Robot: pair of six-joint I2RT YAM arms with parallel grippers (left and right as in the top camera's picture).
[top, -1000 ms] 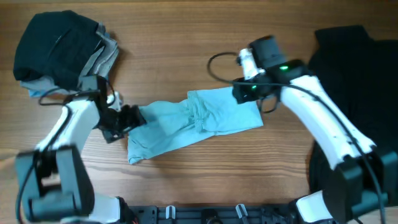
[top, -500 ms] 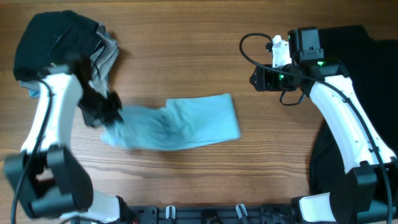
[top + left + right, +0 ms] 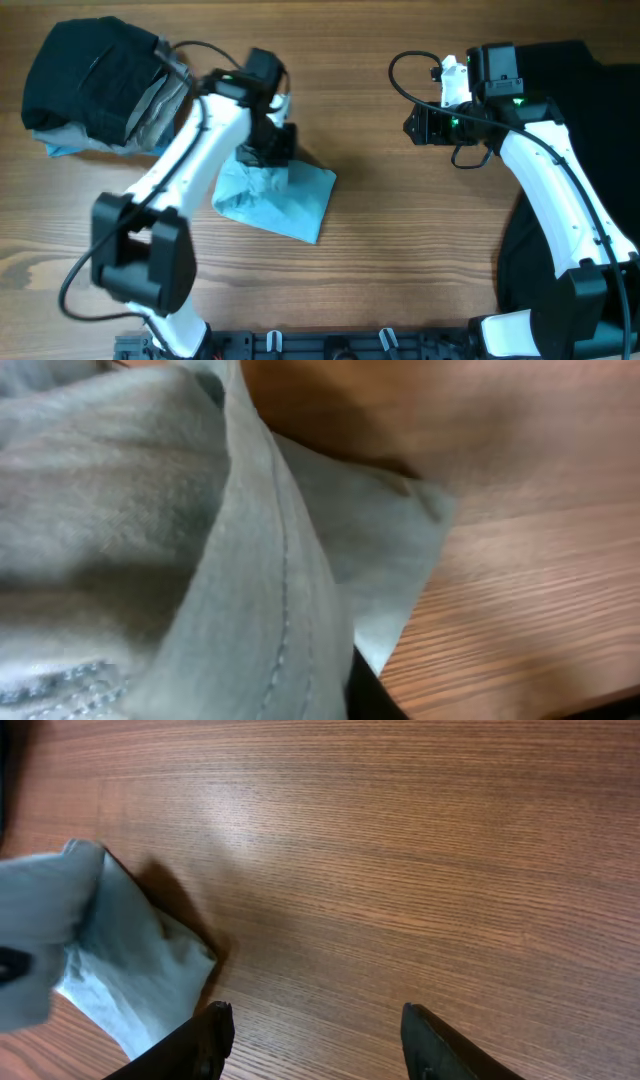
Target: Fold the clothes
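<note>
The pale light-blue T-shirt [image 3: 285, 200] lies left of the table's middle as a bunched, doubled-over bundle. My left gripper [image 3: 270, 158] sits on its upper edge, shut on the fabric. In the left wrist view the T-shirt [image 3: 150, 540] fills more than half of the picture, and only a sliver of a black finger [image 3: 372, 698] shows. My right gripper [image 3: 415, 125] hovers open over bare wood, well right of the shirt. The right wrist view shows that gripper [image 3: 320, 1040] with nothing between its fingers and the shirt [image 3: 110, 950] at the far left.
A heap of black, grey and blue clothes [image 3: 95, 85] sits at the back left corner. A large black shirt [image 3: 590, 150] covers the table's right side, under the right arm. Bare wood [image 3: 400, 230] lies between the two arms.
My left arm has swung the shirt's left end up and over to the right, turning the long strip into a compact bundle. The right arm let go, drew back to the right and now holds still.
</note>
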